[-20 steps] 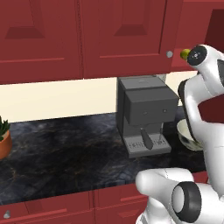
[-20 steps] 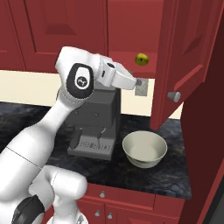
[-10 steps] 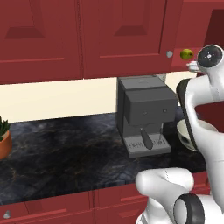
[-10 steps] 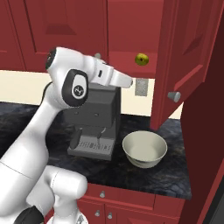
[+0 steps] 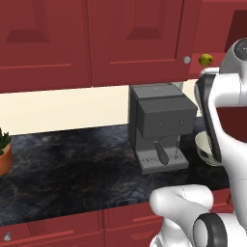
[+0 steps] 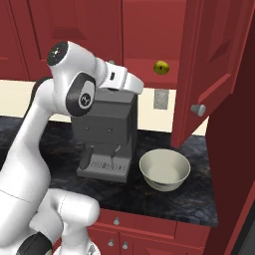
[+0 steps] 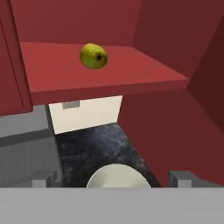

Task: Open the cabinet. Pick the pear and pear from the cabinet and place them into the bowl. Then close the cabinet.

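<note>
Pear [image 7: 93, 56] sits on the cabinet [image 6: 149, 30] shelf, toward the front edge, at about eleven o'clock in the hand view; in the right base view it lies at one o'clock from the coffee machine [image 6: 106, 133], and in the left base view at one o'clock too; only one pear is visible. The right door [image 6: 216, 64] stands swung open, so the opening step looks done; the step in hand seems to be the reach for the fruit. Gripper [image 7: 114, 178] is spread wide and empty, its tips low in the hand view, well short of the shelf; the bowl [image 6: 165, 170] waits on the counter [image 6: 30, 134] just beside the machine, at six o'clock from the pear. Next move calls for raising and advancing the hand until the tips straddle the pear, then closing gently; the round fruit could roll back on the shelf if nudged.
</note>
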### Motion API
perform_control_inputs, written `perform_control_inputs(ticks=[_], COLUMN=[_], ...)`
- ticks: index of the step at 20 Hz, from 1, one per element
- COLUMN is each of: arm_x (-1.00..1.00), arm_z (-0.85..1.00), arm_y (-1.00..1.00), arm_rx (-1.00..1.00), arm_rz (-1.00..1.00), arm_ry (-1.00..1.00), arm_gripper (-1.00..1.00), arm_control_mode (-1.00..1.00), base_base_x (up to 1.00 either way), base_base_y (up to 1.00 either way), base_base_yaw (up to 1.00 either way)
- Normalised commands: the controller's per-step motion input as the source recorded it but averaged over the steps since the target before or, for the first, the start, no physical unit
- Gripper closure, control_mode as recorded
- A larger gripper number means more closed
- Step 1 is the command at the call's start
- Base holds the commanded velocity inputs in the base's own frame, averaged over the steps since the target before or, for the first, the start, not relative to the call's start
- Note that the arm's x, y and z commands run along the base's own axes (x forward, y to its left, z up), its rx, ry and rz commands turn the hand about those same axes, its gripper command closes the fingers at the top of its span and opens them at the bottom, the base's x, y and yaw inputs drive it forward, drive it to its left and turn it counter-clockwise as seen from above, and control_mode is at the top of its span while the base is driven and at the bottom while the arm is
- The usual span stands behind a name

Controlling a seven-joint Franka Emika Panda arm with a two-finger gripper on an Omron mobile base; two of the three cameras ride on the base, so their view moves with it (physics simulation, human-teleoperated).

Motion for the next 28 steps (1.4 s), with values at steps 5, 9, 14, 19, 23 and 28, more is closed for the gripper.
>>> perform_control_inputs(ticks=[5,9,14,19,23,28], arm_x=[0.00,0.00,0.00,0.02,0.20,0.28], arm_z=[0.12,0.03,0.00,0.06,0.13,0.19], arm_y=[0.32,0.41,0.44,0.39,0.23,0.03], arm_rx=[0.08,0.02,0.00,0.00,0.00,0.00], arm_rz=[0.16,0.16,0.17,0.15,0.11,0.06], arm_ry=[0.09,0.01,0.00,-0.03,-0.07,-0.03], arm_gripper=[-1.00,-1.00,-1.00,-1.00,-1.00,-1.00], arm_control_mode=[-1.00,-1.00,-1.00,-1.00,-1.00,-1.00], base_base_x=[0.00,0.00,0.00,0.00,0.00,0.00], base_base_y=[0.00,0.00,0.00,0.00,0.00,0.00], base_base_yaw=[0.00,0.00,0.00,0.00,0.00,0.00])
